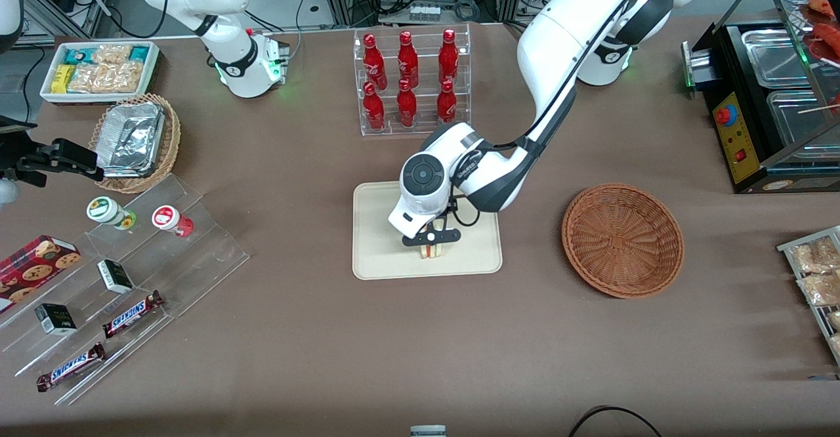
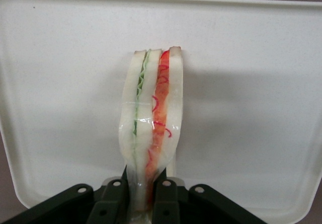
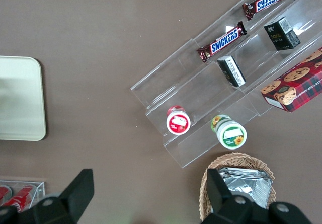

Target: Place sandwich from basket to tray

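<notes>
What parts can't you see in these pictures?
- Front view: the arm covers part of the tray and most of the sandwich.
- Left wrist view: the gripper, shut on the sandwich, is cut off by the picture's edge; whether the sandwich touches the tray is unclear.
- Right wrist view: only a corner of the tray shows.

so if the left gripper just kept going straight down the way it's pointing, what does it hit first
The tray. The gripper points down over it, shut on the sandwich, so the sandwich's lower edge would likely press into the tray first. Whether it already touches is unclear.
</notes>
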Motion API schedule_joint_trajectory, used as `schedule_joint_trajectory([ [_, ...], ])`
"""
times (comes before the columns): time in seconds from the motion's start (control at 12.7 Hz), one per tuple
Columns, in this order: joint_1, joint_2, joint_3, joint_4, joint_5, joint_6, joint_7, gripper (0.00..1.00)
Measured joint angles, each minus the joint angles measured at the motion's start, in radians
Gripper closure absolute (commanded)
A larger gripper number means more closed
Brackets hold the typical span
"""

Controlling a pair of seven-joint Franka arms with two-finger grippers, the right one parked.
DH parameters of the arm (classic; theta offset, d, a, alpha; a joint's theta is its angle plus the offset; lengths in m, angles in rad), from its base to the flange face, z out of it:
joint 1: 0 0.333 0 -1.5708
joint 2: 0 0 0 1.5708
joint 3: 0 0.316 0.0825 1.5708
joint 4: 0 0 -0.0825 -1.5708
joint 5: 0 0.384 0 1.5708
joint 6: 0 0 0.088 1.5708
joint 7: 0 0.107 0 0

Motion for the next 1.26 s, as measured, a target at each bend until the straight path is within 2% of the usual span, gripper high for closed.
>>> schedule_joint_trajectory([
  [0.32,-0.001,-0.013,0.000,0.032,0.000,-0.017,-0.010,0.00],
  [0.79,0.032,-0.199,0.015,0.083,0.002,-0.230,0.083,0.00],
  [1.11,0.131,-0.280,0.023,0.031,0.029,-0.278,0.144,0.00],
  [1.26,0.201,-0.338,0.024,-0.019,0.029,-0.284,0.239,0.00],
])
